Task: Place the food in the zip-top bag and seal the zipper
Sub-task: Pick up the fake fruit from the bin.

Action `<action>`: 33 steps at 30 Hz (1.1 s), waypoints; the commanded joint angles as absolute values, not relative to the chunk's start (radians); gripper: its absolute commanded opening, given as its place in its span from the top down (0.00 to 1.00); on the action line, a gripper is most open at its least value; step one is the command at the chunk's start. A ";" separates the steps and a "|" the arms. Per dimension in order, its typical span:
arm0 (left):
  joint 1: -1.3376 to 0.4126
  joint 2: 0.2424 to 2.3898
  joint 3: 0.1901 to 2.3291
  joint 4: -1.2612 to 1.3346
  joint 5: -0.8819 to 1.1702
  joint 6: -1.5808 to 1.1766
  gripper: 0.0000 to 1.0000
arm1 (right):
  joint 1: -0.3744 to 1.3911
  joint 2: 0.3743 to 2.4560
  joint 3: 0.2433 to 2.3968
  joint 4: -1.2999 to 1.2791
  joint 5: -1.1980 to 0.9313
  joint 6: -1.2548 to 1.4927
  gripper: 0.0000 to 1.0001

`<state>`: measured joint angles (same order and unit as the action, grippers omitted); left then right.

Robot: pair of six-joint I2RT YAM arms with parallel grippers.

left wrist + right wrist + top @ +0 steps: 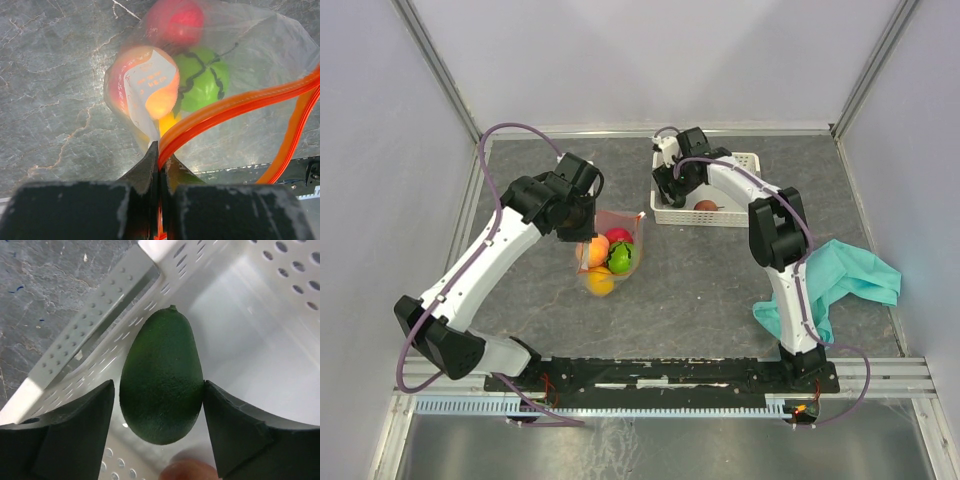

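Closest to the lens in the left wrist view, the left gripper (159, 150) is pinched fully together on the zipper (235, 107). The red strip is clamped between its fingers (142, 172) and runs off toward 3 o'clock. Beyond it the zip-top bag (265, 50) is held up by its rim over the grey table (50, 75), with four fruits held inside: a peach (145, 80) at the centre, a red apple (175, 20) at 12 o'clock, a green striped melon (204, 85) at 3 o'clock and an orange (167, 122), partly hidden, at 6 o'clock.

In the top view the bag is found at about 9 o'clock from the table's centre, the white basket (745, 160) at 12 o'clock and a teal cloth (850, 275) at 4 o'clock.

In the right wrist view the right gripper (157, 387) is spread wide inside the basket around a dark green avocado (162, 375). One pad is touching it and the other is just beside it, so a firm grip cannot be confirmed. A brown fruit (182, 472) is glimpsed at 6 o'clock.
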<state>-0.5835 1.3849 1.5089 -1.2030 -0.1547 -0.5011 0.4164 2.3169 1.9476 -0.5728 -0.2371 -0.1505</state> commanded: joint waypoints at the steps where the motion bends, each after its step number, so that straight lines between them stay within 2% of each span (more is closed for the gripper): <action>1: -0.579 1.391 1.515 -1.183 -0.153 -0.518 0.97 | 0.416 2.348 2.014 -0.601 -0.248 -0.131 0.27; 8: -0.579 1.396 1.511 -1.171 -0.128 -0.515 0.97 | 0.414 2.270 1.934 -0.569 -0.204 -0.116 0.55; 9: -0.578 1.400 1.515 -1.171 -0.128 -0.510 0.97 | 0.414 2.205 1.892 -0.565 -0.177 -0.100 0.63; 10: -0.578 1.403 1.520 -1.172 -0.126 -0.508 0.97 | 0.415 2.175 1.869 -0.561 -0.171 -0.089 0.65; 19: -0.578 1.414 1.541 -1.151 -0.107 -0.494 0.97 | 0.418 1.910 1.799 -0.652 -0.144 0.095 0.71; 24: -0.578 1.422 1.553 -1.122 -0.087 -0.495 0.97 | 0.446 1.780 1.771 -0.751 -0.187 0.259 0.77; 28: -0.578 1.439 1.567 -1.114 -0.069 -0.500 0.97 | 0.524 1.665 1.745 -0.813 -0.260 0.401 0.77; 33: -0.579 1.442 1.561 -1.097 -0.055 -0.504 0.97 | 0.701 1.561 1.754 -0.880 -0.233 0.570 0.78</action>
<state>-0.5835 1.4448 1.5242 -1.1481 -0.0792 -0.5007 0.5854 1.6501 1.7508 -0.8185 -0.2104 0.3805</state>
